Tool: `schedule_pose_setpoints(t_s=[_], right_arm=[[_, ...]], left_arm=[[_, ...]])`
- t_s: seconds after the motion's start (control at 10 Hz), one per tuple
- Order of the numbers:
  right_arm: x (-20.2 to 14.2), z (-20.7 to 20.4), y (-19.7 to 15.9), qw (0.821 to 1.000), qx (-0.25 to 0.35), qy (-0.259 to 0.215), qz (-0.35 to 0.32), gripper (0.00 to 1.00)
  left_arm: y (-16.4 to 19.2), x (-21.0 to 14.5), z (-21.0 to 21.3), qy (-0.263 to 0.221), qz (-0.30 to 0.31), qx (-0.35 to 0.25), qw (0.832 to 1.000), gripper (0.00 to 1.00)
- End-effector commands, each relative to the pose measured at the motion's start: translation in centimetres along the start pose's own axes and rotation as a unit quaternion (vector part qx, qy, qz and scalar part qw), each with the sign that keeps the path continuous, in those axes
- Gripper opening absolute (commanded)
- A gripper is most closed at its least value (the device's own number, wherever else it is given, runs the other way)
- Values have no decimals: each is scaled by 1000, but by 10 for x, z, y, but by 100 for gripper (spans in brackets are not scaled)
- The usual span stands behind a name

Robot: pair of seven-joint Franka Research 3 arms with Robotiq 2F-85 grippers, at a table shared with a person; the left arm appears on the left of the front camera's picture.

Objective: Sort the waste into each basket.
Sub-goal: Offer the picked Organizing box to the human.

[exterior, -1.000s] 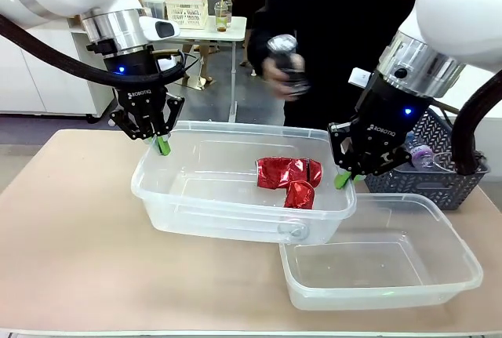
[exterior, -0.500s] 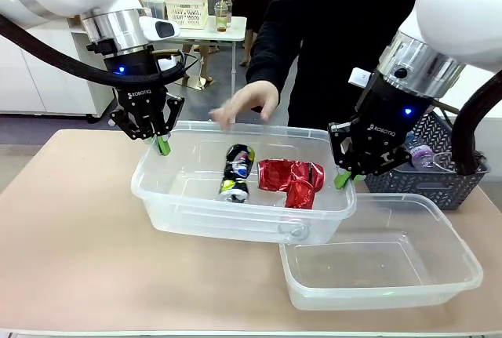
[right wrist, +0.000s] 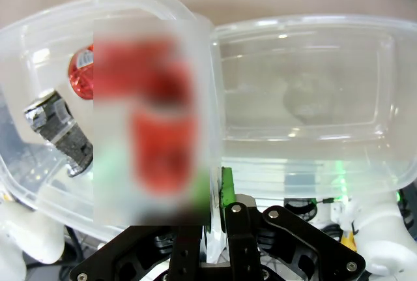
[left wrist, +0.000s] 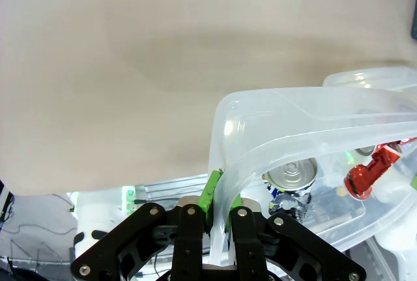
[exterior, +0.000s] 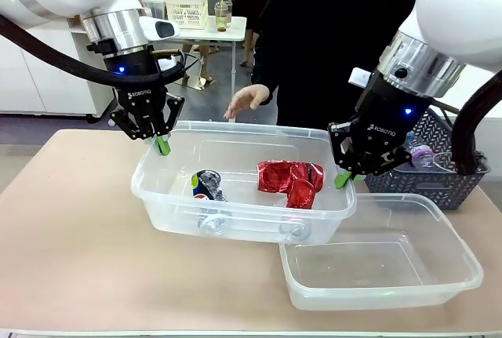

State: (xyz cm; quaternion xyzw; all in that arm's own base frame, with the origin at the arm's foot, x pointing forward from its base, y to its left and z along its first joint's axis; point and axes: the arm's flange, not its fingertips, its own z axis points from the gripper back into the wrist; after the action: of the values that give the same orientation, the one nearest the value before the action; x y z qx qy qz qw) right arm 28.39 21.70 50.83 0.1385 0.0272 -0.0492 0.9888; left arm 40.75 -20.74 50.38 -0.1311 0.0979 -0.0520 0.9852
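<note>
The left gripper [exterior: 162, 147] has its jaws pinching the left rim of the farther tub [exterior: 161, 211]; the right gripper [exterior: 343, 179] has its jaws pinching the right rim; inside lie red crushed cans [exterior: 289, 177] and 1 dark silver can [exterior: 205, 185]; the nearer tub [exterior: 464, 266] sits on the tabletop [exterior: 78, 259].

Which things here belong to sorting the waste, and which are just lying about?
Job: red cans, dark can, bottle, tub with cans, empty tub, grey basket around the bottle.
Lying about: cream basket and cup in the background.
</note>
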Motion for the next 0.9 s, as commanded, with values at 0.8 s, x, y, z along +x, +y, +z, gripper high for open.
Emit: schedule_pose_setpoints(t_s=[0.8], right_arm=[[127,23,44,999,1,36,12,8]], left_arm=[[-19,112,37,-56,11,-25,998,6]])
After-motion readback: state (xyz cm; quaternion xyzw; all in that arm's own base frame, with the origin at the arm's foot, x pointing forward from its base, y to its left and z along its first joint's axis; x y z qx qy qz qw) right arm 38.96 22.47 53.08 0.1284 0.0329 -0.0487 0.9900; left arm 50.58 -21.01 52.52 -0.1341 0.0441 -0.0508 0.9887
